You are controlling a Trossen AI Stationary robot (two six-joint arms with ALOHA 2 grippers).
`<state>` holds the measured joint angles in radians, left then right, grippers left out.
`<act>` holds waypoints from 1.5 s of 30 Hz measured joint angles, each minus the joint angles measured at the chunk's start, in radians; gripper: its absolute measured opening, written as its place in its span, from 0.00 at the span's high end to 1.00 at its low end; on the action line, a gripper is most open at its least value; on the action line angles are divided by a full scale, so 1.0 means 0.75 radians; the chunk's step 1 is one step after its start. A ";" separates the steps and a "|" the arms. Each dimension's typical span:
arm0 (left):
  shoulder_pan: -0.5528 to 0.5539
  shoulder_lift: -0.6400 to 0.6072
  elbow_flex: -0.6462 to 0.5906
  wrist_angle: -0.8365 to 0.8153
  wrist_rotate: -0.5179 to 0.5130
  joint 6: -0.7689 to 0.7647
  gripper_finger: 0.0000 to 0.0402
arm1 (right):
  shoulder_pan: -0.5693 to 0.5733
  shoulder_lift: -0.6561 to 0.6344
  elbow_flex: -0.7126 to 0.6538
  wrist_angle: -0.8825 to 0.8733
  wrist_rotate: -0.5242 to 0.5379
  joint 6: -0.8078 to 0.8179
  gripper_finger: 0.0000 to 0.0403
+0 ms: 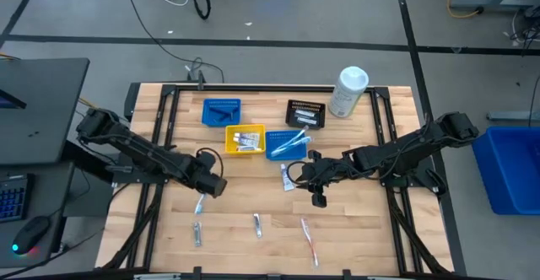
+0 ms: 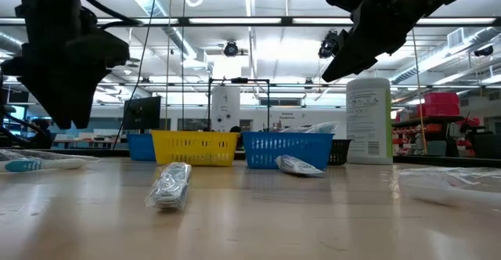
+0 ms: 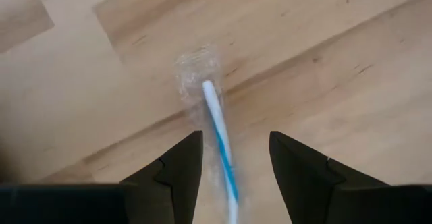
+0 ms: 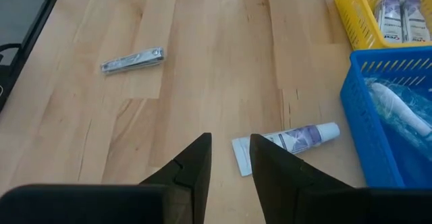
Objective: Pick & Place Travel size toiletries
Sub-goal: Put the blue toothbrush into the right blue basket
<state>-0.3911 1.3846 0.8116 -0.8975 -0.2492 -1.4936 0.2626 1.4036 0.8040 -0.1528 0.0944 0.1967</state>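
Blue-and-white toothbrush in a clear plastic wrapper (image 3: 217, 126) lying flat on the pale wooden bench (image 1: 354, 234), directly beneath and between the spread jaws of the left gripper (image 3: 235, 158), apart from both fingers. Same wrapped toothbrush (image 1: 201, 203) just past the jaw tips in the high view.

White mini tube with a purple band (image 4: 287, 142) flat on the bench just ahead of the right gripper (image 4: 230, 153), jaws narrowly parted, pinching nothing. Small silvery packet (image 4: 132, 60) farther out from those jaws, well apart. Red-and-white slim toothbrush (image 1: 309, 239) and another silvery packet (image 1: 257, 223) lying in front of the right and left grippers respectively, toward the bench's near edge.

Beside the right jaws, blue mesh bin (image 4: 361, 113) holding wrapped items, touching a yellow mesh bin (image 4: 354, 21) with two white tubes. Beyond these, large white cylindrical canister (image 1: 348, 92).
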 joint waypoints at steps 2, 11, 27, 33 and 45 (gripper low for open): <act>-0.013 0.014 0.000 0.009 -0.003 -0.028 0.55 | 0.000 0.000 0.000 0.000 0.000 -0.001 0.72; -0.024 0.156 -0.031 0.062 0.024 -0.045 0.55 | 0.000 0.000 0.000 -0.002 0.000 -0.005 0.72; -0.024 0.257 -0.053 0.162 0.048 -0.011 0.73 | 0.000 0.000 0.000 -0.001 0.000 -0.005 0.72; -0.024 0.257 -0.053 0.270 0.013 0.048 0.95 | 0.000 0.000 0.000 -0.001 0.000 -0.005 0.72; 0.037 0.257 0.310 0.459 -0.269 0.771 0.93 | 0.000 0.000 0.000 -0.026 0.000 -0.005 0.72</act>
<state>-0.3631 1.5776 1.0439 -0.5530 -0.4507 -0.9154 0.2626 1.4036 0.8040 -0.1724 0.0941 0.1932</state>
